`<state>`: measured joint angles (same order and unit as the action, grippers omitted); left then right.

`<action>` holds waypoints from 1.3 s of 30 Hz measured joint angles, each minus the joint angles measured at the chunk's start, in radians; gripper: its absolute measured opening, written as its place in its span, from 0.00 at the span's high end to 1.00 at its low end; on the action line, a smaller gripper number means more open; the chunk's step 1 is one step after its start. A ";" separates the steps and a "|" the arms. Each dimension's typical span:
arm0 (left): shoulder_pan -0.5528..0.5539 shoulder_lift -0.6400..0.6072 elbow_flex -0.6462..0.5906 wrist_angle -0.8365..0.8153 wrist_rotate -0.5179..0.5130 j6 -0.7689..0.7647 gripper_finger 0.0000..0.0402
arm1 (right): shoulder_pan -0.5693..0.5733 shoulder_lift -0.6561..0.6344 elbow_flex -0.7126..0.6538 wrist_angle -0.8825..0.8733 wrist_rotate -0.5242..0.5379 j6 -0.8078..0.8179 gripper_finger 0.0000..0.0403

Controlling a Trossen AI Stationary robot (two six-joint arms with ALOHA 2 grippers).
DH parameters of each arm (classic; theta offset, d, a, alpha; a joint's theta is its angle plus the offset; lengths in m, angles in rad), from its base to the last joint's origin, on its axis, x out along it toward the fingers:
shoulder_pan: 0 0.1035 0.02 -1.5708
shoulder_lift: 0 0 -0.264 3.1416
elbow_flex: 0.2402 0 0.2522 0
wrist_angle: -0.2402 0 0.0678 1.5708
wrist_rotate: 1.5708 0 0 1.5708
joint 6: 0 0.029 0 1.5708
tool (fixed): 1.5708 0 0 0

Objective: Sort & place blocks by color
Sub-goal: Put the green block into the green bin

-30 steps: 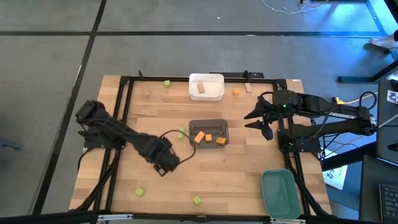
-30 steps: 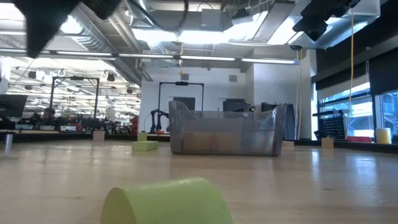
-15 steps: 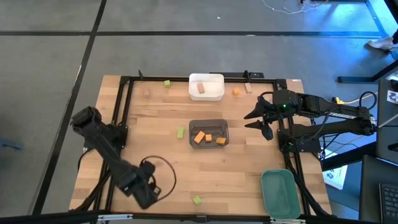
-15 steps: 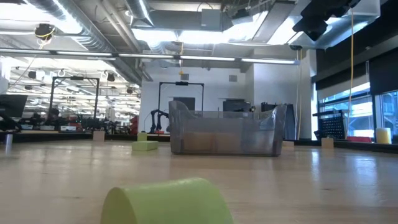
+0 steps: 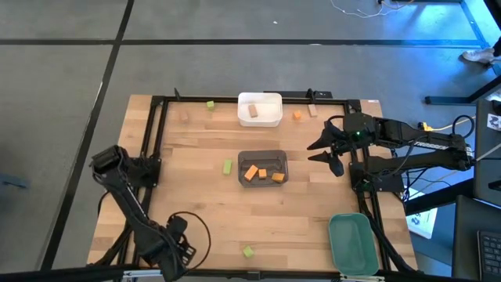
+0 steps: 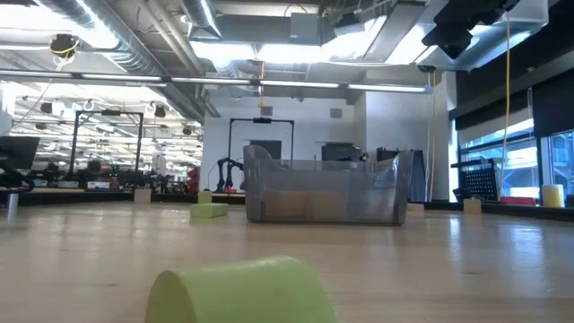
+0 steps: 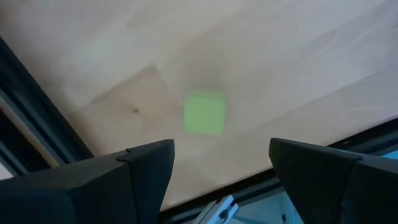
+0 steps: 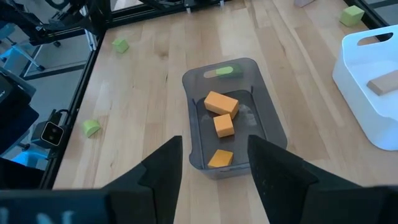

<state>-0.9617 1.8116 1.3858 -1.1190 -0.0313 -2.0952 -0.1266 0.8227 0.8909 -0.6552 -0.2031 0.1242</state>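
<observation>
Only wrist-visible: green block (image 7: 205, 112) under left end effector (image 7: 221, 171)

The left tool (image 5: 174, 254) has swung from the worktop's (image 5: 313, 211) middle down to its near left corner, now hanging open-fingered over a green block (image 7: 204, 112) there; its dark shape is gone from the low view.

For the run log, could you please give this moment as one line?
left gripper: open over small light green block | right gripper: part open, in the air to the right of dark grey plastic bin | three orange blocks binned

Overhead sees all; table-level faces the grey bin (image 6: 325, 190), shared with right wrist.
</observation>
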 joint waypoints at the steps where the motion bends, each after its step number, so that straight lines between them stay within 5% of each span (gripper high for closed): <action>1: -0.007 0.002 -0.012 0.011 -0.001 -0.017 0.36 | 0.000 0.000 0.000 0.000 0.000 0.001 0.55; 29: -0.030 0.001 -0.282 0.339 -0.005 -0.021 0.36 | 0.000 0.000 0.000 0.000 0.000 0.001 0.55; 39: -0.030 0.001 -0.287 0.352 -0.009 -0.024 0.36 | 0.000 0.000 0.000 0.000 0.000 0.001 0.55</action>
<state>-0.9916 1.8130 1.0985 -0.7670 -0.0399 -2.1193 -0.1265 0.8227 0.8909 -0.6552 -0.2033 0.1253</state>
